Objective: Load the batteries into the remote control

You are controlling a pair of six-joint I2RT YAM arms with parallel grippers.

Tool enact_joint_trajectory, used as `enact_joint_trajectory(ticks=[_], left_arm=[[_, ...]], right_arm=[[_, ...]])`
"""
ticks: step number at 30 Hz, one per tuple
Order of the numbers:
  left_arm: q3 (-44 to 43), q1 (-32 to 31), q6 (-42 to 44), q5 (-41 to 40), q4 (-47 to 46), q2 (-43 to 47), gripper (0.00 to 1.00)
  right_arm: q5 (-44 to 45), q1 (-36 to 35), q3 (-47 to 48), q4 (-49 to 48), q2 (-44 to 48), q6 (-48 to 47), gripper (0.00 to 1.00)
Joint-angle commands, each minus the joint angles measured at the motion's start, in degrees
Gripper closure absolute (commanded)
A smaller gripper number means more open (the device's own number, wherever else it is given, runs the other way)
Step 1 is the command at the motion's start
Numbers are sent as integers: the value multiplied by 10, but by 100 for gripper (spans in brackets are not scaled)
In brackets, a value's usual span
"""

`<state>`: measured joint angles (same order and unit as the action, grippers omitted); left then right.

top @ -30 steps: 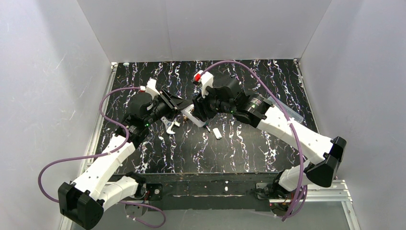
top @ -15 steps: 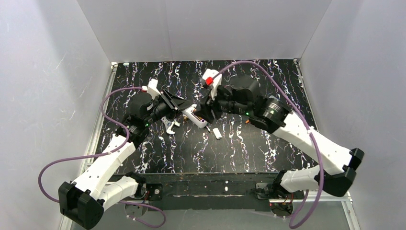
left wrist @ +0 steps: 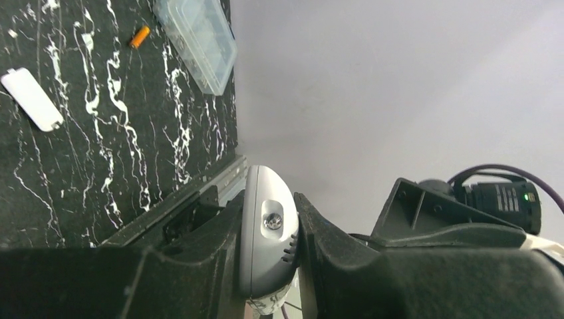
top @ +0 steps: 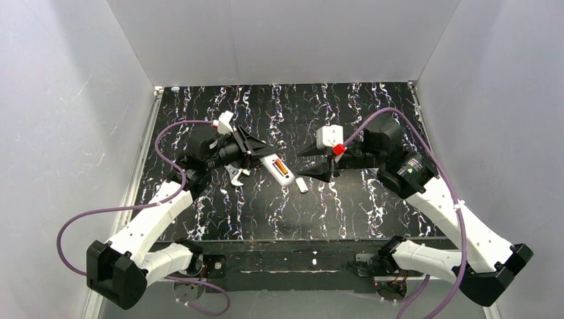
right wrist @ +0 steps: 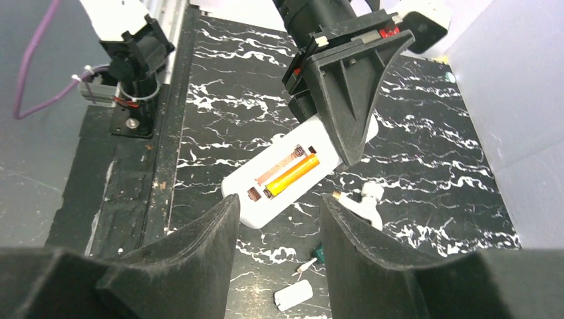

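Black white-veined table, white walls round it. Vs 1 s ago: the right arm has swung back. The right gripper now sits to the right of the remote control, near but apart; before, it was hard against it. Its jaws are spread with nothing between them. The left gripper has shifted a little to the right, still clamped on the remote control's far end and holding it tilted. Cannot tell if the free end touches the table.

Only the left wrist view shows a clear plastic box well away from the remote control, with 1 loose battery lying just beside it. A white bent fitting lies near the remote control's held end; only the right wrist view shows a green-handled screwdriver near the free end. A white cover piece lies flat a bit further off.

The remote control is white, back side up, recess open. It holds 1 orange seated battery; the slot beside it shows a bare spring.
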<state>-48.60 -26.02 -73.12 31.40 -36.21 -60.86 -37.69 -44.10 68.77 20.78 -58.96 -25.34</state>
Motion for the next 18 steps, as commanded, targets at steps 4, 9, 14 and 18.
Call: enact_joint_trajectory(ticks=[4,9,14,18], left_arm=[[-26,-21,-12,72,-29,2,100],[-22,-42,-11,74,-31,-5,100],[-30,-58,-5,79,-32,-17,100],[-38,-62,5,81,-20,-18,100]], right_arm=[[-226,70,9,-66,-9,29,46],[-220,71,11,-74,-32,13,55],[-217,71,-9,-122,-42,9,58],[-226,71,-19,-133,-47,-7,58]])
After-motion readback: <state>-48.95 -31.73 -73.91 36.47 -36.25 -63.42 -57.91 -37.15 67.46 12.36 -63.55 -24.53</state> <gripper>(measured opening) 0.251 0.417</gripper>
